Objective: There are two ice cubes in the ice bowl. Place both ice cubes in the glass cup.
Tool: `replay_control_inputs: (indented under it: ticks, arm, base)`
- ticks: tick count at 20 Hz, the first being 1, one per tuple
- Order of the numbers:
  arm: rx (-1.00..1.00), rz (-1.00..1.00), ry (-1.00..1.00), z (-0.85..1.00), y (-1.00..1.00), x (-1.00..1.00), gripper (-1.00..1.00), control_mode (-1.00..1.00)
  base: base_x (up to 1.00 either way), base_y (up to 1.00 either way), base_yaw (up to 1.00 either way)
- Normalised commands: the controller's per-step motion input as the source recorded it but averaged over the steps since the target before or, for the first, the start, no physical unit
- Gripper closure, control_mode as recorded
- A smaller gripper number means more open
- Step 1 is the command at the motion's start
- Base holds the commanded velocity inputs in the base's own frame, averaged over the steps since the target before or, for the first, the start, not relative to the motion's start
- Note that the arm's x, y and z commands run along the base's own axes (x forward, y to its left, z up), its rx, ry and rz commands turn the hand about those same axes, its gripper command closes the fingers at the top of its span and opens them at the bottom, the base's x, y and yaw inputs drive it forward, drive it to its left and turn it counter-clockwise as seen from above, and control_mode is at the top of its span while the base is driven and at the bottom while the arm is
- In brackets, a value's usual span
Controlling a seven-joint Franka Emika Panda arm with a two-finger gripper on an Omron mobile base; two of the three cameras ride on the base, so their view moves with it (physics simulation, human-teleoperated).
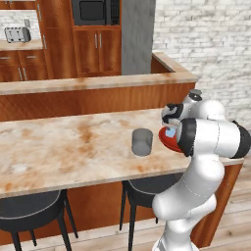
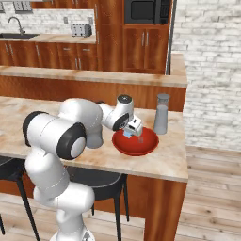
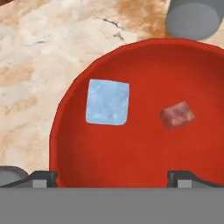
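Note:
The red ice bowl [image 3: 70,144] lies right under my gripper [image 3: 114,177], whose fingertips [image 3: 41,177] stand wide apart and open with nothing between them. One pale blue ice cube [image 3: 107,102] rests on the bowl's left side. The other ice cube [image 3: 176,115], smaller and tinted red by the bowl beneath, lies to its right. From the right base view the gripper [image 2: 133,130] hovers just above the bowl [image 2: 146,147] and the blue cube [image 2: 127,134]. The grey glass cup [image 1: 142,142] stands upright on the counter just left of the bowl [image 1: 165,143].
A tall grey shaker-like bottle [image 2: 161,114] stands behind the bowl to its right, near the counter's end. The marble counter [image 1: 59,152] stretches to the left of the cup. Black stools [image 1: 29,211] sit under its front edge. My own arm hides part of the bowl.

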Motion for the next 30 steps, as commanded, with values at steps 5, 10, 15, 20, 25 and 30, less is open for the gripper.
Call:
replay_control_inputs:
  ticks: [5,10,15,20,25,30]
  arm:
    - [0.00,0.00,0.00,-0.22,-0.06,0.36,-1.00,-1.00]
    - [0.02,0.00,0.00,-0.15,-0.06,0.39,-1.00,-1.00]
    - [0.01,0.00,0.00,-0.25,-0.06,0.20,-1.00,-1.00]
    - [0.00,0.00,0.03,-0.21,-0.02,0.10,-1.00,-1.00]
    - [0.00,0.00,0.01,-0.07,0.00,0.05,1.00,-1.00]
    - [0.00,0.00,0.00,0.01,0.00,-0.06,1.00,-1.00]
  base:
    - [0.00,0.00,0.00]
    - [0.00,0.00,0.00]
    - [0.00,0.00,0.00]
    - [0.00,0.00,0.00]
    - [0.00,0.00,0.00]
    - [0.00,0.00,0.00]
